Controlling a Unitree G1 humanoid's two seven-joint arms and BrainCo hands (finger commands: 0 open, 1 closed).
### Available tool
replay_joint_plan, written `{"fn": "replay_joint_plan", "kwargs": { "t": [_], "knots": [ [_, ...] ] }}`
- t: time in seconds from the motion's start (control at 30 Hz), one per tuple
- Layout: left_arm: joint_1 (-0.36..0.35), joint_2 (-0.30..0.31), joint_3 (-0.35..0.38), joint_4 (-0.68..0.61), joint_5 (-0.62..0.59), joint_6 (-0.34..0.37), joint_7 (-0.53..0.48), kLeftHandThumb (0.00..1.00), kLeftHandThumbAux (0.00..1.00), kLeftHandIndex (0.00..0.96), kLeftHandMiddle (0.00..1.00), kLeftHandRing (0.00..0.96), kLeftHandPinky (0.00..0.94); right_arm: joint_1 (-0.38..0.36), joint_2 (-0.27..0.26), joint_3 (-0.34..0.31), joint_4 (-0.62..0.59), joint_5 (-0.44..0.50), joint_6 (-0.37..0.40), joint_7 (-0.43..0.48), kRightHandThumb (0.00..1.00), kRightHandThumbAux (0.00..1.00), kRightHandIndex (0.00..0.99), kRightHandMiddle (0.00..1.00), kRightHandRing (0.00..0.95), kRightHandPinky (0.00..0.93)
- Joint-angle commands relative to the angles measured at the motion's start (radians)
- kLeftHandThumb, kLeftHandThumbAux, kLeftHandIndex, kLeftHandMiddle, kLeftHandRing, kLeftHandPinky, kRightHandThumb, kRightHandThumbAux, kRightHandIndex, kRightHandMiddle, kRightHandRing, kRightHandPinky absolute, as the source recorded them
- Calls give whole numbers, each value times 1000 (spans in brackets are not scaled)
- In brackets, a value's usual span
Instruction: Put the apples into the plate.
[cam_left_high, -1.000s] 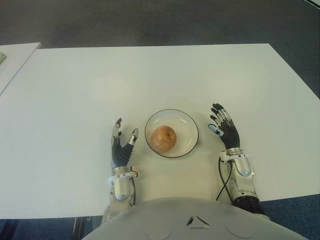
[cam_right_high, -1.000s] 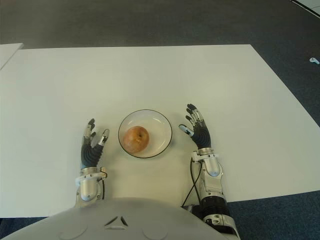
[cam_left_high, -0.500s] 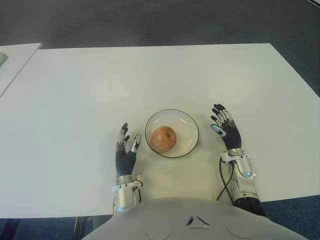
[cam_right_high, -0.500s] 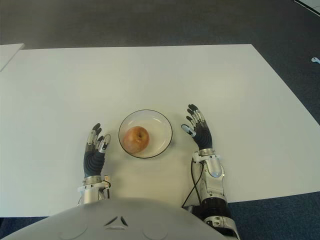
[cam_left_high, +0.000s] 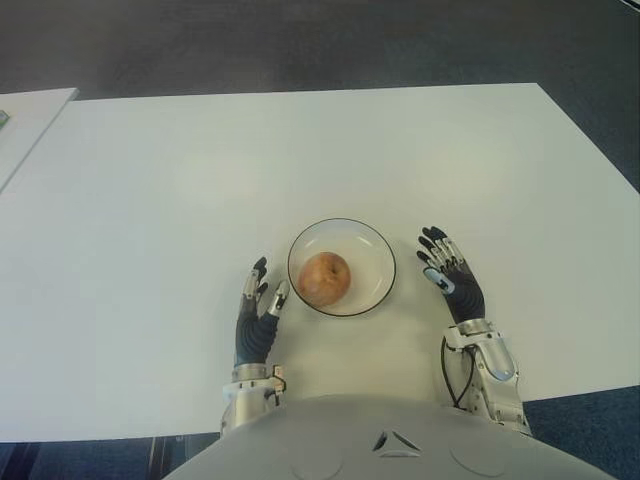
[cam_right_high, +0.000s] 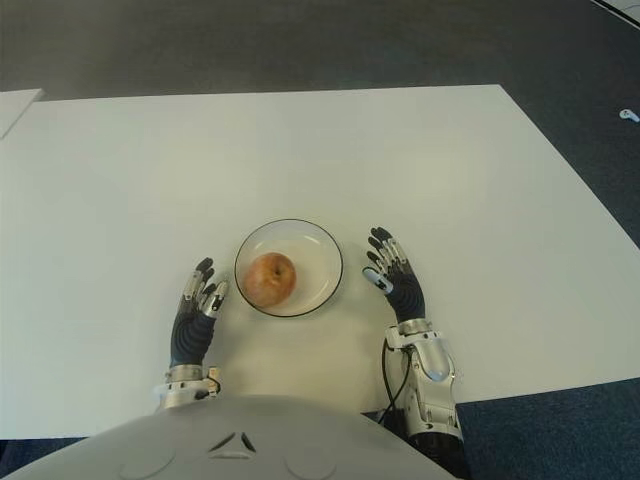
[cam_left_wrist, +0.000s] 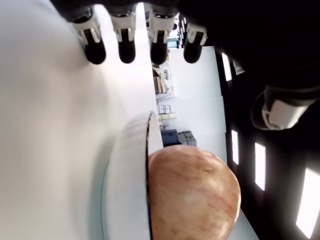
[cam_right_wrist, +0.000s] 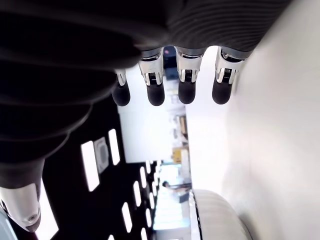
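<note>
Drawing back toward the torso over the last second, the left hand (cam_left_high: 257, 318) now shows just beside the plate (cam_left_high: 375, 254) on its left, lower on the white table (cam_left_high: 150, 180) than it was, with its fingertips level with the plate's middle rather than its far half. That retreat reads as a release already finished: the apple (cam_left_high: 325, 277) sits inside the plate, slightly left of centre, touched by neither hand. No second apple shows anywhere on the table, so the task looks complete as far as these views tell. The left hand's fingers (cam_left_wrist: 127, 46) are straight and spread, holding nothing, and its wrist view shows the apple and plate rim close in front of them but apart. On the plate's right, the right hand (cam_left_high: 452, 282) has slipped back only slightly; its fingers (cam_right_wrist: 155, 90) are likewise extended and empty, near the plate's edge without touching it.
</note>
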Motion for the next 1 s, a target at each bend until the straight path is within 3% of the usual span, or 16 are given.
{"fn": "replay_joint_plan", "kwargs": {
  "t": [0.03, 0.27, 0.4, 0.57, 0.73, 0.87, 1.0],
  "knots": [
    [48, -60, -69, -43, -29, 25, -6, 52, 395, 0, 0, 0, 0, 54, 18, 28, -48, -3, 92, -22, 135, 543, 0, 0, 0, 0],
    [55, -40, -71, -27, -70, -52, -14, 50, 407, 0, 0, 0, 0, 82, 23, 43, -121, 0, 134, -35, 140, 521, 0, 0, 0, 0],
    [-9, -4, 2, 110, -160, -180, -67, 35, 418, 0, 4, 0, 0, 113, 23, 57, -188, 5, 167, -35, 142, 512, 0, 0, 0, 0],
    [-21, -1, 6, 159, -119, -285, -73, 14, 412, 10, 8, 0, 0, 144, 28, 68, -241, 5, 187, -44, 147, 505, 0, 0, 0, 0],
    [-25, 11, 16, 181, -86, -348, -75, 4, 402, 18, 11, 0, 0, 173, 31, 80, -282, 5, 201, -54, 147, 508, 0, 0, 0, 0],
    [0, 18, 14, 126, -61, -371, -78, 5, 415, 28, 22, 0, 11, 187, 34, 89, -305, 11, 213, -54, 148, 509, 0, 0, 0, 0],
    [-23, 15, 38, 166, -89, -402, -85, 13, 420, 40, 33, 2, 21, 197, 32, 99, -321, 5, 220, -53, 149, 505, 0, 0, 0, 0]
  ]
}}
